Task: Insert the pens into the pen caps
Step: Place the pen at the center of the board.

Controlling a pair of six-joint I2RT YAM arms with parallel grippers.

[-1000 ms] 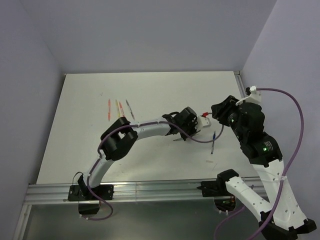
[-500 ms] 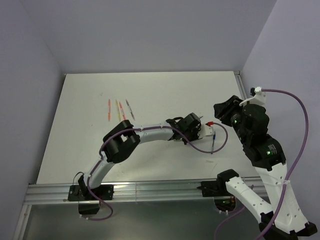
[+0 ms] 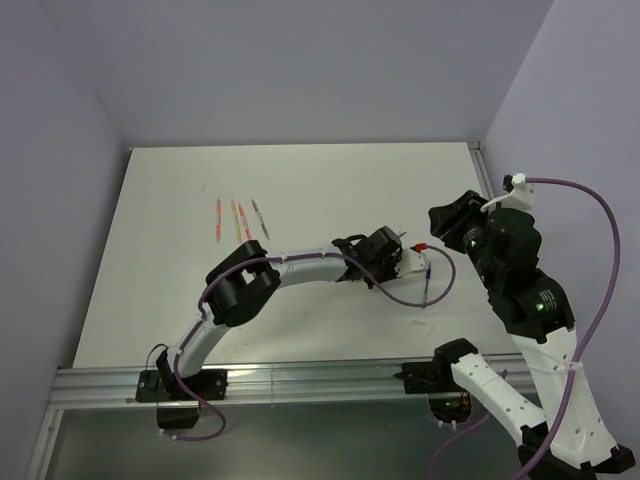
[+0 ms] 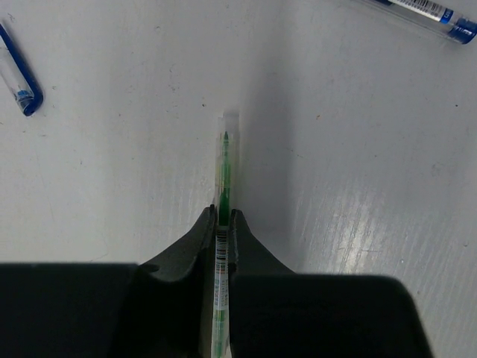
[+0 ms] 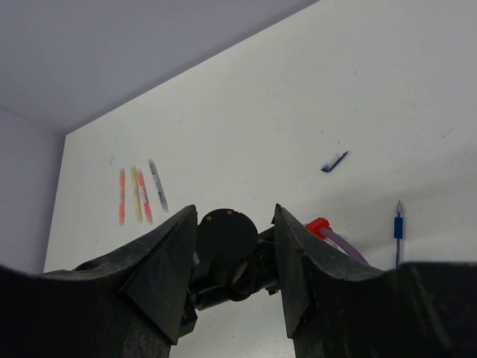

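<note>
A green pen (image 4: 224, 175) with a clear barrel runs between the fingers of my left gripper (image 4: 223, 214), which is shut on it low over the table. The pen's tip sits inside a clear pen cap (image 4: 227, 123) lying on the white surface. A dark blue cap (image 4: 20, 74) lies to the left, and a blue pen (image 4: 417, 9) crosses the upper right corner. My right gripper (image 5: 235, 246) hangs open and empty in the air, facing the left arm's wrist. The blue pen (image 3: 427, 282) lies to the right of that wrist in the top view.
Orange (image 3: 218, 218), yellow (image 3: 235, 214), pink (image 3: 243, 221) and grey (image 3: 259, 214) pens lie side by side at the table's left back. A purple cable (image 3: 400, 285) loops over the table beside the blue pen. The table's right edge (image 3: 484, 175) runs close to the right arm.
The left wrist has shifted a little to the right and lowered over the table. The right gripper has drawn back slightly to the right. Over the last half second almost nothing moved.
</note>
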